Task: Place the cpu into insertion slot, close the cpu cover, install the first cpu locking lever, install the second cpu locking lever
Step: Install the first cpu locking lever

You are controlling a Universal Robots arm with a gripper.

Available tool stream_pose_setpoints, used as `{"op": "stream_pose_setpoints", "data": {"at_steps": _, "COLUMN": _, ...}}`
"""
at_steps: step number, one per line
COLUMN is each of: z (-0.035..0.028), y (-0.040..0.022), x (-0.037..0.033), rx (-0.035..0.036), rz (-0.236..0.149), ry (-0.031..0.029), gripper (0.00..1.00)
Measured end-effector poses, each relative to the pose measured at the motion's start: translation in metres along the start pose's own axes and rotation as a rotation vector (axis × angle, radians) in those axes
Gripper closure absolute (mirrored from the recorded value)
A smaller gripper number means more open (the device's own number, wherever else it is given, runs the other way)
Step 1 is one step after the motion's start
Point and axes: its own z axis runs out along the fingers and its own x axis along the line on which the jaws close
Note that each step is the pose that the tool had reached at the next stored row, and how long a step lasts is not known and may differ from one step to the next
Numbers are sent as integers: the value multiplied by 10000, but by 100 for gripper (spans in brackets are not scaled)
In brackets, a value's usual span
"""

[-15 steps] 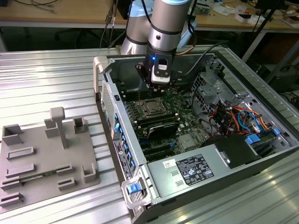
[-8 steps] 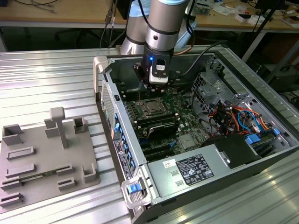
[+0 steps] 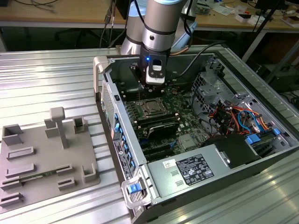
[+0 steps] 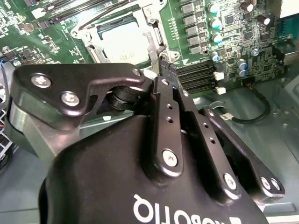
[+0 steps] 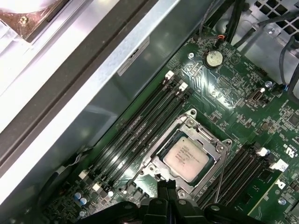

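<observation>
On the exterior view's left, a grey fixture plate (image 3: 42, 163) lies on the ribbed metal bench (image 3: 46, 70). To its right stands the open computer case (image 3: 106, 93), with the arm reaching down into its far part. In both wrist views the fingers (image 5: 162, 190) (image 4: 167, 74) are pressed together with nothing between them. Their tips hang just beside one edge of the insertion slot (image 3: 152, 108); whether they touch its metal I cannot tell. The cpu (image 5: 187, 156) (image 4: 124, 42) sits flat in that slot, apart from the fingertips. The cpu cover (image 5: 205, 134) lies down around it, beside the long black memory slots (image 5: 140, 126). A grey metal box (image 3: 196, 168) fills the case's near left and middle.
</observation>
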Motion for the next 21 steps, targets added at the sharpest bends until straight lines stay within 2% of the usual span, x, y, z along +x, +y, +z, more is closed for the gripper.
{"op": "stream_pose_setpoints", "data": {"at_steps": 3, "z": -1, "y": -9, "x": 8, "rx": -8, "rz": -314, "ry": 15, "gripper": 89}}
{"op": "stream_pose_setpoints", "data": {"at_steps": 6, "z": -1, "y": -10, "x": 8, "rx": -28, "rz": -946, "ry": 44, "gripper": 89}}
{"op": "stream_pose_setpoints", "data": {"at_steps": 21, "z": -1, "y": -16, "x": 14, "rx": -30, "rz": -986, "ry": 46, "gripper": 89}}
